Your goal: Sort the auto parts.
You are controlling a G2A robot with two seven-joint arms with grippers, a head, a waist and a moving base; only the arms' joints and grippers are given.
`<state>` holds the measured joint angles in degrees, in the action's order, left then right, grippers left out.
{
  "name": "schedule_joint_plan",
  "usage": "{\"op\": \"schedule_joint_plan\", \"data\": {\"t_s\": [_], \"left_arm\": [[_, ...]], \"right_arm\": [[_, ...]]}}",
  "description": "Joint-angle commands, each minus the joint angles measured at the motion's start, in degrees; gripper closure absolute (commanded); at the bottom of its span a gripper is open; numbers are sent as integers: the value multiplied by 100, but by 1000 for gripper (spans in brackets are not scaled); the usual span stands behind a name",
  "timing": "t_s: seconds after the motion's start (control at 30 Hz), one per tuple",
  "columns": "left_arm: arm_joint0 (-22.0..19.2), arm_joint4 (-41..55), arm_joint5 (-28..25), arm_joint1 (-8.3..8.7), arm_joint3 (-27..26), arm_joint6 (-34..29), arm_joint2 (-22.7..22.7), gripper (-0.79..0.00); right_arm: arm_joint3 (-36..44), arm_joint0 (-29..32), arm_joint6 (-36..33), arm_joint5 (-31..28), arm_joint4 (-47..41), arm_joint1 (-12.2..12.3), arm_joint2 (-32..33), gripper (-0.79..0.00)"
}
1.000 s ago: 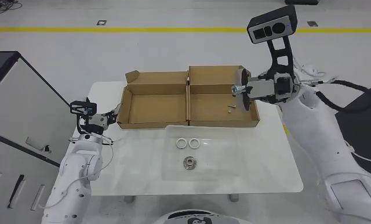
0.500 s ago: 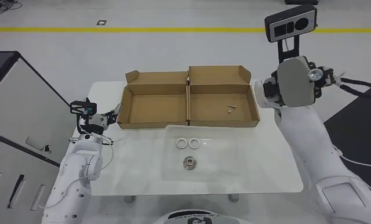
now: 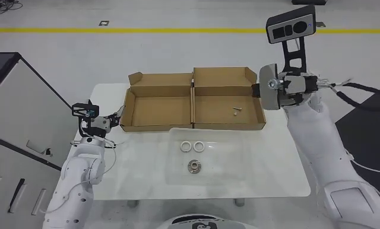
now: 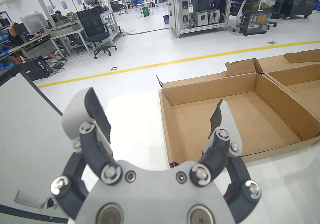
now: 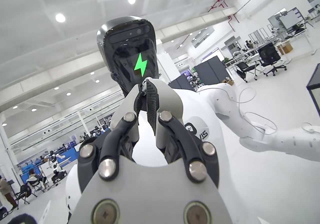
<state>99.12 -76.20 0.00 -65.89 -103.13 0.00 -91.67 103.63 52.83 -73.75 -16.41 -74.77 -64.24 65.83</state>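
— On the worktop, what do you count from your end?

— I count two white rings [image 3: 186,146] lying side by side, and one metal flange [image 3: 193,166] just in front of them, on the robot's side. Behind those stand two open cardboard boxes, touching along one wall. The left box [image 3: 159,110] is one, and the right box [image 3: 214,110] has what I make out as two small bits [image 3: 236,108] on its floor. They are too small for me to name.

— And your grippers?

— My left gripper [image 4: 155,97] hangs at the worktop's left edge, just beside the left box, with its jaws spread wide and nothing in them. My right gripper [image 5: 147,84] is raised beside the right box's right wall and points up at the ceiling. Its fingers are pinched together on one little coiled piece, a spring [image 5: 142,89] by the look of it.

— Surface and room?

— The worktop [image 3: 267,169] is plain white with rounded corners. A pale, glossy floor lies around it, with one yellow line [image 3: 119,30] running past behind the boxes. Through the left wrist view I see desks and a black office chair [image 4: 97,32]. Through the right wrist view I see a white ceiling with round lights [image 5: 60,17].
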Motion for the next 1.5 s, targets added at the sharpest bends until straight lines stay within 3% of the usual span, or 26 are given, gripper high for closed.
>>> {"op": "schedule_joint_plan", "data": {"t_s": [0.0,0.4,1.2,1.37,1.47], "left_arm": [[0,0,0,0,0,0,0,-785],[0,0,0,0,0,0,0,-785],[0,0,0,0,0,0,0,-785],[0,0,0,0,0,0,0,-785],[0,0,0,0,0,0,0,-785]], "right_arm": [[9,24,1,29,28,-14,13,0],[-12,97,-197,180,-935,-193,-40,0],[-25,77,-254,244,-905,-208,-36,0],[-160,297,144,590,43,-87,611,0],[-223,385,193,1127,992,59,1261,0]]}}
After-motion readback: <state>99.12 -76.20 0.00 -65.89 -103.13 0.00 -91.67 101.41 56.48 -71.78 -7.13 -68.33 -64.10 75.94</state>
